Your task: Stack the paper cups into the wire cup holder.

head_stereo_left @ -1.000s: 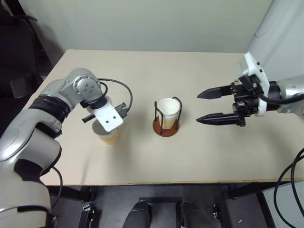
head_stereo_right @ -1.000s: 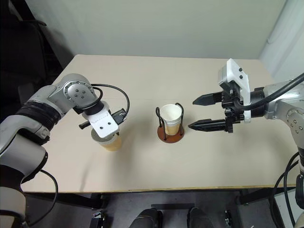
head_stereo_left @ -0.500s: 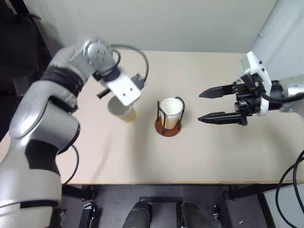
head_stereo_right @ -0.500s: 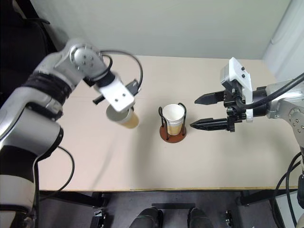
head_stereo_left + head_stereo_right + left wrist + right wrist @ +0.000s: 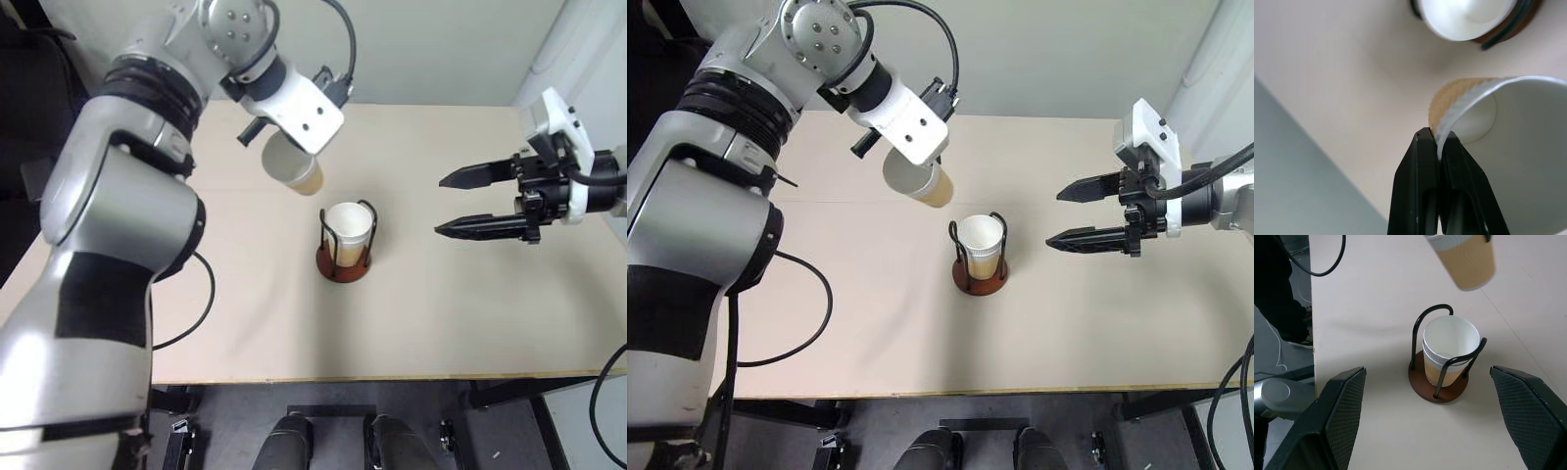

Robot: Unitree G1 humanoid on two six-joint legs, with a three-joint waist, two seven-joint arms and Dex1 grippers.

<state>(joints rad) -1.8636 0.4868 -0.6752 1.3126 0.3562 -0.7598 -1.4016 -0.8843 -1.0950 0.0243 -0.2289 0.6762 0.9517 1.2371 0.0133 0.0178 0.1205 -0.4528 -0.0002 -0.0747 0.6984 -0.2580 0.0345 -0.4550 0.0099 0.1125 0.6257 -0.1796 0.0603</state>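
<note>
The tapered paper cup with white rim and orange-tan body [image 5: 291, 166], lifted off the beige table [image 5: 441, 313], is now hanging upper centre, pinched at its rim by the left gripper [image 5: 1439, 142], so nesting is next. The black-wire cup holder on its reddish-brown disc [image 5: 345, 243], centre frame, is already holding two nested cups. The right gripper [image 5: 468, 202] is waiting agape at right.

paper cups [image 5: 1450, 352] showing white insides, yellow-orange ribbed outsides; wire cup holder [image 5: 1438, 381] showing reddish-brown base, black wire; tabletop [image 5: 245, 313] showing beige.

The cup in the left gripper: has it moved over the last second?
Yes. The cup has risen off the table and come closer to the wire cup holder.
</note>
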